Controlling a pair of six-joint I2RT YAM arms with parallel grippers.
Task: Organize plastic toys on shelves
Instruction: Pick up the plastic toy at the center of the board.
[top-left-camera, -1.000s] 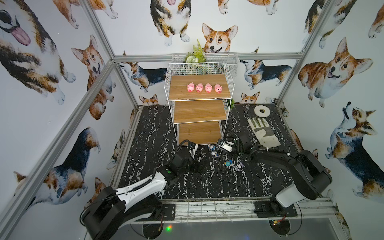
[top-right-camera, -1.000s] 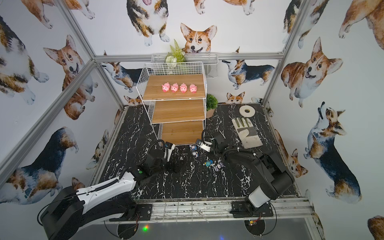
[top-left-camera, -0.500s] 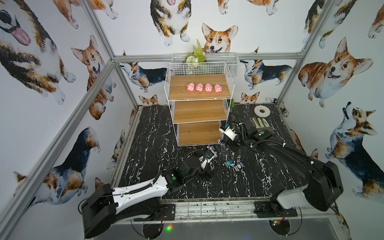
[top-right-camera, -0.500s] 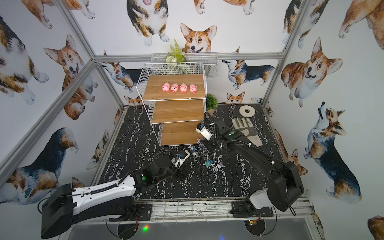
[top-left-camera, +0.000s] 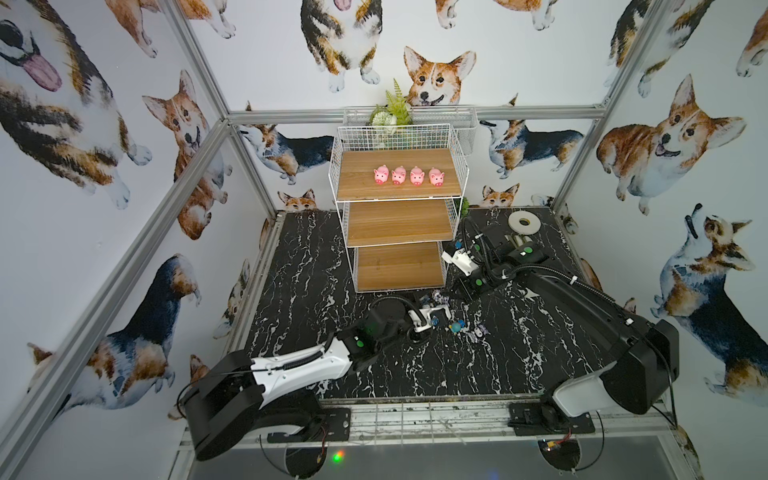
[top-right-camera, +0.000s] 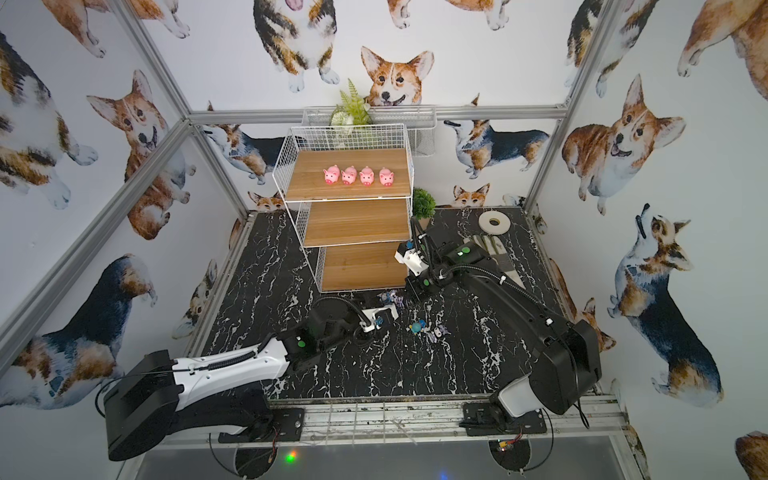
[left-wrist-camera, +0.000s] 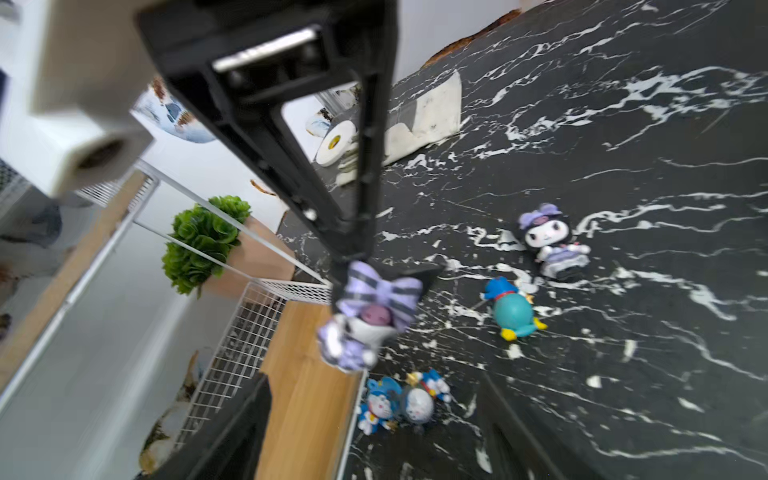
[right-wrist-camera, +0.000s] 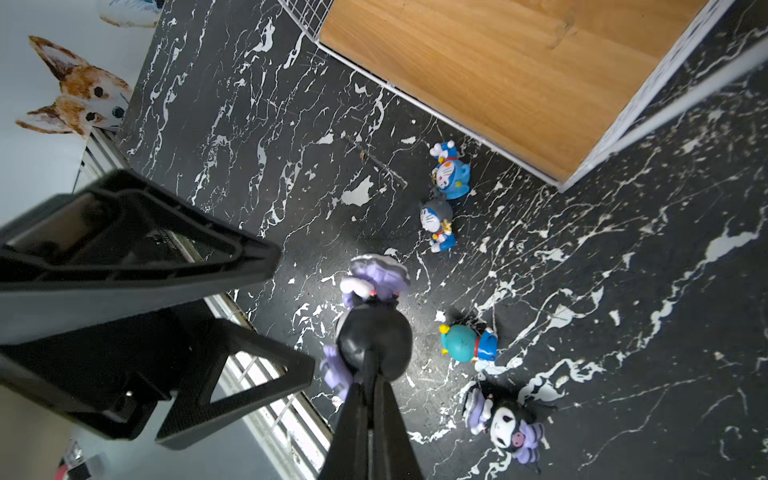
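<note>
**Item:** black-and-purple pointy-eared plastic figurine (right-wrist-camera: 374, 332), thumb-sized, with a striped purple bow.

**Location:** at the tip of the right gripper (right-wrist-camera: 369, 386), whose fingers are pressed together on a thin part at the top of the figurine's head. It hangs just in front of the lowest light-brown wood-grain shelf board (top-left-camera: 399, 266) of the white wire-mesh rack (top-left-camera: 395, 137). It appears lifted off the black white-veined marble-pattern worktop (top-left-camera: 311, 291).

**Handling:** judged to be hard moulded plastic, light, stiff and glossy, so likely slippery. Pinched by so narrow a part, it may swivel or slip out. A hold across the round head or the body would probably be steadier.

**Companion pieces:**
- second black-and-purple figurine (right-wrist-camera: 507, 424), lying on the worktop.
- blue cat-like plastic figurine (right-wrist-camera: 451, 170), just beside the lowest board's front edge.
- grey-headed blue figurine (right-wrist-camera: 436, 220), next to the cat-like one.
- teal-bellied blue figurine (right-wrist-camera: 467, 343), between that pair and the fallen second figurine.
- four pink plastic pigs (top-left-camera: 409, 176), in a row on the top board (top-left-camera: 357, 187).

**Left gripper** (right-wrist-camera: 295, 311)**:** fingers apart with nothing between them, low over the worktop and pointing towards the blue pair.
</note>
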